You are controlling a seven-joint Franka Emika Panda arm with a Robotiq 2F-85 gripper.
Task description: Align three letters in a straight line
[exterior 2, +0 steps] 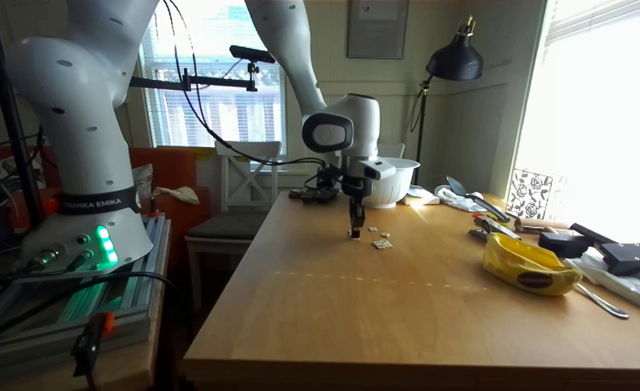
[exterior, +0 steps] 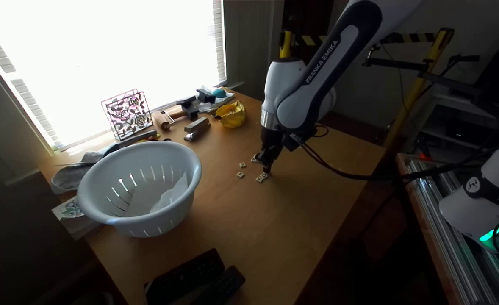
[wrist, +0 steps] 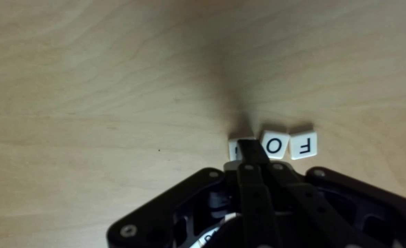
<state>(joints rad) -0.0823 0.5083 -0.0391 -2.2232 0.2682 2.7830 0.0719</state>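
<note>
Daylight from a big window [exterior: 105, 51] spreads over a wooden table [exterior 2: 407, 320], where three cream letter tiles [exterior: 259, 179] lie close together in a rough row. At the right end of that row in the wrist view, the F tile [wrist: 298, 151] is upside down; the O tile [wrist: 275, 145] lies just beside it, each turned a little, so their facing edges form a thin wedge. Left of the O comes the third tile [wrist: 233, 146] (its letter mostly hidden), partly covered by the gripper [wrist: 254, 151]. Its fingers are closed against each other, with no tile seen between them; whether the tips touch the third tile, I cannot tell. More letter tiles [exterior: 240, 174] are scattered near the row in both exterior views. Farther out stand a white colander [exterior: 164, 223] with something white [exterior: 179, 188] inside, a stapler [exterior: 197, 128], an open-topped yellow pouch [exterior 2: 515, 271] and an openwork floral stand [exterior: 127, 113]. Some dark objects [exterior: 186, 275] near the table's edge are too dim to name. Beyond the table are a black lamp [exterior 2: 455, 60], a white chair [exterior 2: 227, 225] with a grey seat, and the robot's base [exterior 2: 64, 231], showing green lights [exterior 2: 107, 244]
</note>
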